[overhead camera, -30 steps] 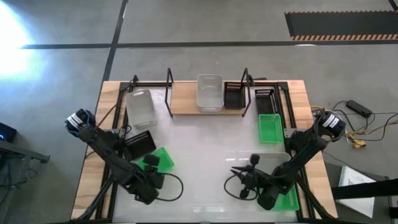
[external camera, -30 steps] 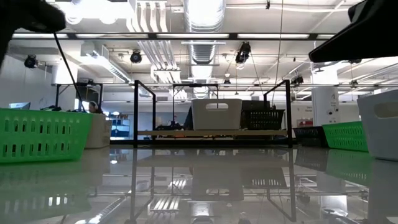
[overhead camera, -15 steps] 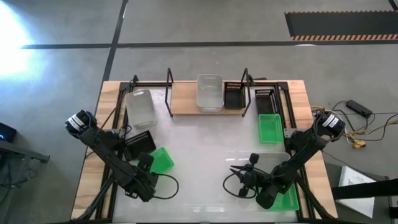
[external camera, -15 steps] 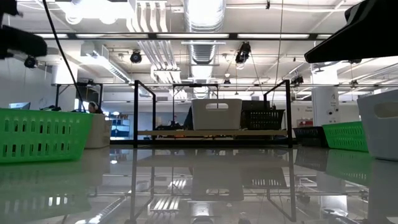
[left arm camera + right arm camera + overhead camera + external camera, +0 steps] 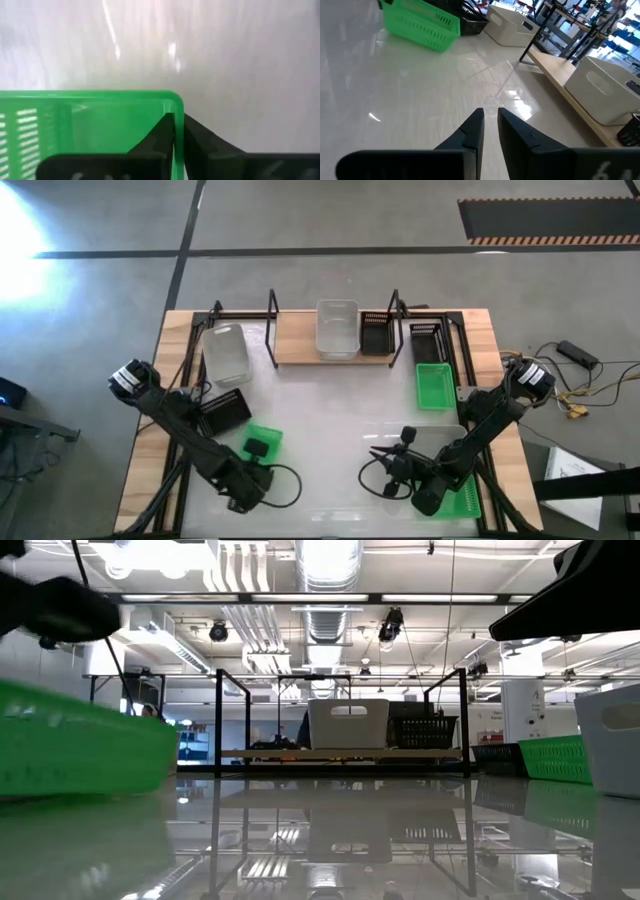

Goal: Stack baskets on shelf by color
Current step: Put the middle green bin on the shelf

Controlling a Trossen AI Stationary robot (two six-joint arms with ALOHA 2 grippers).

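Note:
A green basket (image 5: 264,442) (image 5: 80,745) sits at the table's near left, and my left gripper (image 5: 258,448) (image 5: 178,117) is shut on its wall. The shelf (image 5: 300,350) (image 5: 270,753) stands at the far edge and carries a translucent white basket (image 5: 337,328) and a black basket (image 5: 376,333). My right gripper (image 5: 375,456) (image 5: 490,117) hovers over the table's near middle. It points toward the left and is shut to a narrow slit, with nothing in it. My left gripper pinches one wall of the green basket, near a corner (image 5: 177,102). One finger (image 5: 161,134) is inside the basket and the other is outside. The fingers slant down from above. In the low view the basket stands tilted; whether it touches the table I cannot tell.
On the table stand a white basket (image 5: 225,352) and a black basket (image 5: 227,410) at the left. At the right are a black basket (image 5: 424,340) and a green basket (image 5: 434,385), and another green basket (image 5: 466,502) lies under my right arm. Bare tabletop (image 5: 320,415) lies in the middle.
My left gripper has sunk onto the green basket and taken hold of its wall. The basket stood level on the table before. It is now tilted and has shifted a little toward the near edge.

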